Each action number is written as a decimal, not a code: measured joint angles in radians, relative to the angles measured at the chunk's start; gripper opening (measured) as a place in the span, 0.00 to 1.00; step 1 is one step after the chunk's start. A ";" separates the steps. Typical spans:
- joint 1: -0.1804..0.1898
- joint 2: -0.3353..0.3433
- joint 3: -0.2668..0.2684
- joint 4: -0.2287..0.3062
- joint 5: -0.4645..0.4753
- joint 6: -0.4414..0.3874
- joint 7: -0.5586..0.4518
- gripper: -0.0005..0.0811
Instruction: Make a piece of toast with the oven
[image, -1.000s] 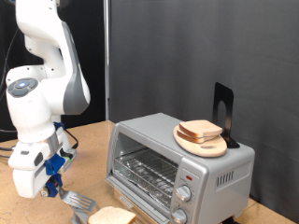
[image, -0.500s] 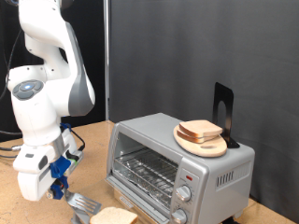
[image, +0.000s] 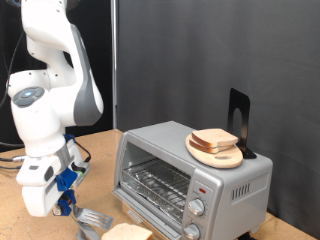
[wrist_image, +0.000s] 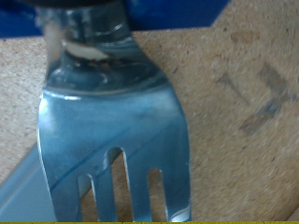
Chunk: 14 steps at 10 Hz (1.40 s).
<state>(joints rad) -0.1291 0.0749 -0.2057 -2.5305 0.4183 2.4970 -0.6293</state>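
Observation:
The silver toaster oven (image: 192, 172) stands at the exterior view's right, its wire rack (image: 158, 183) showing at the front. A pale tan slice of toast (image: 129, 233) lies low in front of the oven, at the exterior view's bottom edge. My gripper (image: 68, 207) hangs low at the exterior view's left, shut on the handle of a wide metal fork (image: 92, 216). The tines point at the toast and reach its edge. In the wrist view the fork (wrist_image: 112, 112) fills the picture above the brown table (wrist_image: 243, 140). The toast is out of the wrist view.
A round wooden plate (image: 217, 155) with two more bread slices (image: 214, 140) sits on the oven's top, beside a black stand (image: 239, 120). Two knobs (image: 196, 208) are on the oven's right panel. Blue gripper parts hang by the arm's wrist.
The arm has shifted toward the exterior view's right. The fork moved with it toward the toast, and the toast has slid slightly toward the oven.

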 joint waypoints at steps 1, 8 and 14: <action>-0.008 -0.013 -0.006 -0.013 0.006 -0.003 -0.051 0.45; -0.037 -0.069 -0.038 -0.041 0.145 0.063 -0.220 0.45; -0.036 0.107 0.023 0.090 0.349 0.271 -0.320 0.45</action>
<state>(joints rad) -0.1654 0.1815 -0.1830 -2.4403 0.7671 2.7678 -0.9493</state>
